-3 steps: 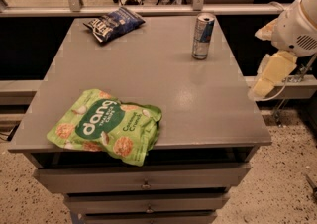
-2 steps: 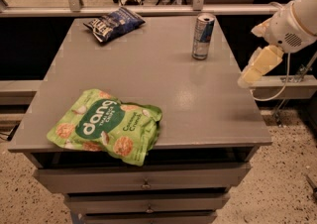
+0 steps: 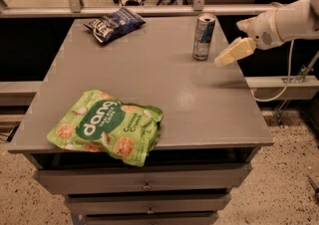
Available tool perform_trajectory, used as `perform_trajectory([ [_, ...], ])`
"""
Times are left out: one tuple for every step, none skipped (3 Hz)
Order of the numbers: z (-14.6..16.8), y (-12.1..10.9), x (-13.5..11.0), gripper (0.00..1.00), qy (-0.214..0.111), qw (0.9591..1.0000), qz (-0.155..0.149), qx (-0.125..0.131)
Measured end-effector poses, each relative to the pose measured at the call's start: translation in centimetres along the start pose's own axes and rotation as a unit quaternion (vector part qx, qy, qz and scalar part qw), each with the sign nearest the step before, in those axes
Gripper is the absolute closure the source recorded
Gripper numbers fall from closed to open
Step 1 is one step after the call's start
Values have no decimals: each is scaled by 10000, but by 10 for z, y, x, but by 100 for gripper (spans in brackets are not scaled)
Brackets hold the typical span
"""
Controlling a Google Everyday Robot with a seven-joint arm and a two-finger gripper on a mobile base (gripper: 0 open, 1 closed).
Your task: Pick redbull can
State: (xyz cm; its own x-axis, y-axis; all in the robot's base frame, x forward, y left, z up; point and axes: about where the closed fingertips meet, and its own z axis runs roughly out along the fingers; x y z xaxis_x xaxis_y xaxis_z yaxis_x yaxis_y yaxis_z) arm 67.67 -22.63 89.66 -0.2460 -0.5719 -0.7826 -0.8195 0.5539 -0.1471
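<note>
The redbull can [image 3: 204, 36] stands upright near the far right of the grey table [image 3: 199, 99]; it is slim, silver and blue with a silver top rim. My gripper [image 3: 227, 56] reaches in from the right on a white arm [image 3: 286, 20]. Its cream-coloured fingers hang just right of the can and a little nearer to me, apart from it, and hold nothing.
A green snack bag [image 3: 107, 125] lies at the table's near left edge. A dark blue snack bag [image 3: 113, 23] lies at the far left. Drawers [image 3: 144, 185] sit below the tabletop. A metal rail [image 3: 149, 10] runs behind the table.
The gripper has moved left and down, from beyond the table's right edge to a spot over the table just right of the can. The can and both bags have not moved.
</note>
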Motion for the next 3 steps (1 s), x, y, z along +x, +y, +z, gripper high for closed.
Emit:
perform_trajectory([
  [36, -25, -16, 0, -814, 9964, 233, 70],
  [58, -29, -27, 3, -1362, 9897, 435, -18],
  [66, -27, -34, 26, -1605, 9855, 531, -121],
])
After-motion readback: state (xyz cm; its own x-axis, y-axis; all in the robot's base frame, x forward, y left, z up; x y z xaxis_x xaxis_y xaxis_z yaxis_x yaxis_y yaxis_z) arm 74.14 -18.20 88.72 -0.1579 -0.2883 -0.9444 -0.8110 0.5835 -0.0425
